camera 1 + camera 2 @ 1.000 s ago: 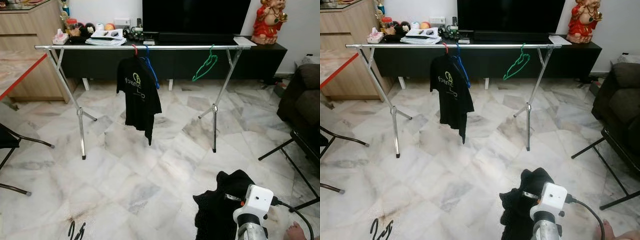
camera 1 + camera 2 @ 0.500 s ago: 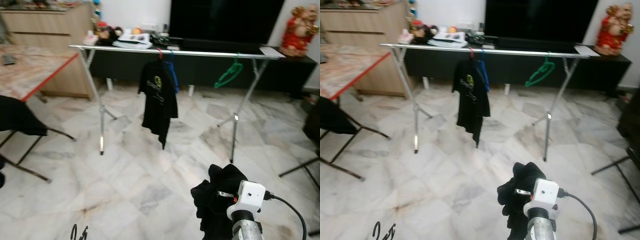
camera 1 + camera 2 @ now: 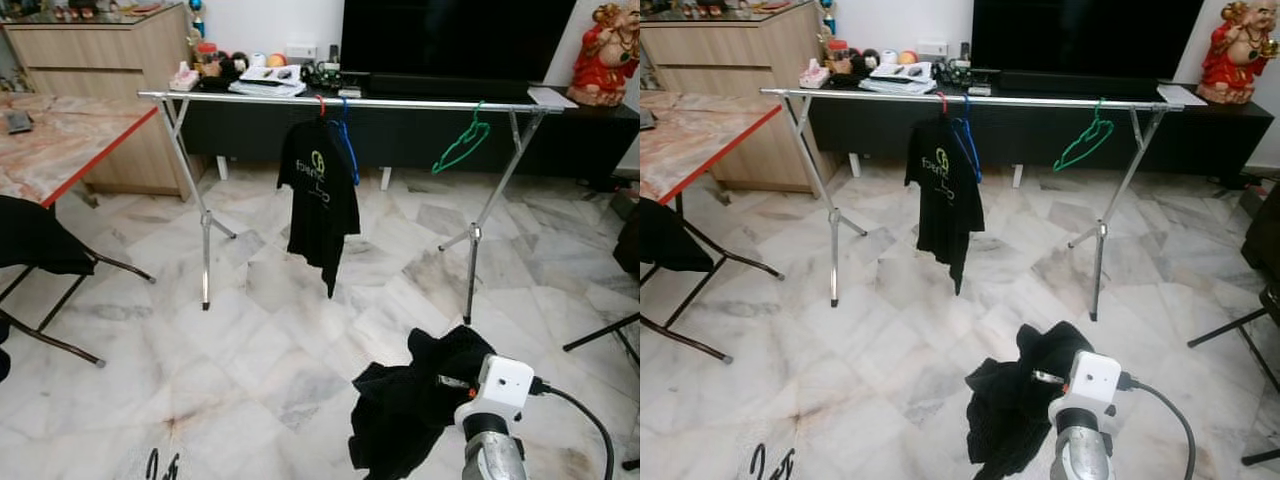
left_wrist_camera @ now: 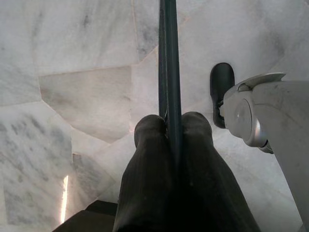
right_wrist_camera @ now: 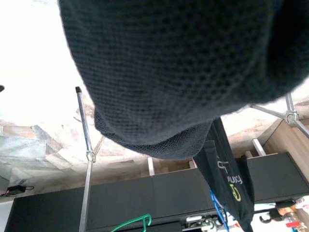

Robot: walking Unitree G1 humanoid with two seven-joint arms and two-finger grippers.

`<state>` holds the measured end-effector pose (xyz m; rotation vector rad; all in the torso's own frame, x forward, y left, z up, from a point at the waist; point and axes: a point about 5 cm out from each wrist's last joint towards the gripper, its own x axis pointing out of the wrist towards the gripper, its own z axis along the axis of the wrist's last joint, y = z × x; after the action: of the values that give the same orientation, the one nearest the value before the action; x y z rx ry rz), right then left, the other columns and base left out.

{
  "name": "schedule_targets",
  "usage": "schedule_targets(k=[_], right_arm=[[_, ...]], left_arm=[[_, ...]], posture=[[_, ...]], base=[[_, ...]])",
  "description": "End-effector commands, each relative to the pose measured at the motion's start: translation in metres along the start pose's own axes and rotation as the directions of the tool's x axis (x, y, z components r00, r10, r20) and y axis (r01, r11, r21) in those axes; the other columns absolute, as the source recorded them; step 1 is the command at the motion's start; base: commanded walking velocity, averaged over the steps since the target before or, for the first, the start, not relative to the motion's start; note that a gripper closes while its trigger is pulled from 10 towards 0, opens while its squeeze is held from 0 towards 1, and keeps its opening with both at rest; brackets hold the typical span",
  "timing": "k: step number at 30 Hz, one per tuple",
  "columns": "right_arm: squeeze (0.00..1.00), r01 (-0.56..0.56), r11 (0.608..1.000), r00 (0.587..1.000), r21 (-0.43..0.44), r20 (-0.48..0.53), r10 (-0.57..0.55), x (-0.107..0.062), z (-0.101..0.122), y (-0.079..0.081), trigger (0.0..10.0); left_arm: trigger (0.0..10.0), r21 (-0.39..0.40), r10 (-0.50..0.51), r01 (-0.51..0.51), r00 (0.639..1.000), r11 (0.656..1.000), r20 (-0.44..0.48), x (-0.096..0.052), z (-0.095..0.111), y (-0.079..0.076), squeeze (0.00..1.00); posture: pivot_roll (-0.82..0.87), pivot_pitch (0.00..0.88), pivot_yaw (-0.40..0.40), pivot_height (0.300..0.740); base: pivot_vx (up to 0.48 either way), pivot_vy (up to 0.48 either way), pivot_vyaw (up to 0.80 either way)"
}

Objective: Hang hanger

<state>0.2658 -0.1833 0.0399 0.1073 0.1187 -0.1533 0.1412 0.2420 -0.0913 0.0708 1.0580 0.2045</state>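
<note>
Item: drying rack (image 3: 340, 101), across the upper frame, well apart from you.
On its rail: black T-shirt (image 3: 318, 200), blue hanger (image 3: 347, 150), green hanger (image 3: 460, 145).
Right end effector (image 3: 452, 385), lower right: closed on a black garment (image 3: 405, 410), which hangs from it.
Left end effector (image 4: 173, 140), lower left: closed together on a thin dark rod (image 4: 169, 63), likely the hanger.
Advice: walk closer, aim for the bare rail between blue and green hangers, and keep the garment off the floor.

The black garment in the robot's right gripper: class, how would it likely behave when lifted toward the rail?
Probably floppy: the black garment bunches and droops in folds from the right gripper. Likely light, given its thin mesh-like knit. It may swing or snag near the rail.
</note>
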Motion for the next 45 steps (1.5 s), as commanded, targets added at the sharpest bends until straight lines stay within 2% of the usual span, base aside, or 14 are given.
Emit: schedule_targets(k=[1, 4, 10, 28, 38, 45], right_arm=[[0.00, -0.014, 1.000, 0.999, -0.014, 0.043, 0.015, 0.0035, 0.0114, 0.0043, 10.0], [0.00, -0.014, 1.000, 0.999, -0.025, 0.049, 0.015, 0.0042, 0.0131, 0.0034, 10.0], [0.00, -0.009, 1.000, 0.998, -0.025, 0.062, 0.011, 0.0044, 0.0151, 0.0029, 10.0], [0.00, 0.013, 1.000, 0.998, -0.017, 0.055, -0.012, 0.0035, 0.0154, -0.0008, 10.0], [0.00, 0.009, 1.000, 0.999, -0.007, 0.048, -0.008, 0.0042, 0.0134, 0.0028, 10.0], [0.00, 0.022, 1.000, 0.999, -0.003, 0.049, -0.022, 0.0055, 0.0138, -0.0002, 10.0]], left_arm=[[10.0, 0.011, 0.008, -0.008, 1.000, 1.000, -0.024, -0.0012, -0.0069, 0.0046, 0.00], [10.0, 0.008, 0.008, -0.008, 1.000, 1.000, -0.026, -0.0013, -0.0072, 0.0046, 0.00], [10.0, 0.013, 0.004, -0.004, 0.999, 1.000, -0.031, -0.0013, -0.0080, 0.0040, 0.00], [10.0, 0.016, -0.009, 0.010, 0.999, 1.000, -0.035, -0.0011, -0.0077, 0.0022, 0.00], [10.0, 0.020, -0.010, 0.011, 0.999, 1.000, -0.037, -0.0010, -0.0075, 0.0016, 0.00], [10.0, 0.025, -0.009, 0.010, 0.999, 1.000, -0.035, -0.0009, -0.0067, 0.0017, 0.00]], posture=[[-0.09, 0.055, 0.018, 0.740], [-0.09, 0.062, 0.018, 0.740], [-0.10, 0.069, 0.021, 0.740], [-0.12, 0.045, 0.028, 0.740], [-0.10, 0.015, 0.025, 0.740], [-0.10, 0.021, 0.024, 0.740]], base=[[0.000, 0.292, 0.00], [0.000, 0.298, 0.00], [0.000, 0.303, 0.79], [0.000, 0.305, 0.00], [0.000, 0.313, 0.00], [0.000, 0.480, 0.00]])
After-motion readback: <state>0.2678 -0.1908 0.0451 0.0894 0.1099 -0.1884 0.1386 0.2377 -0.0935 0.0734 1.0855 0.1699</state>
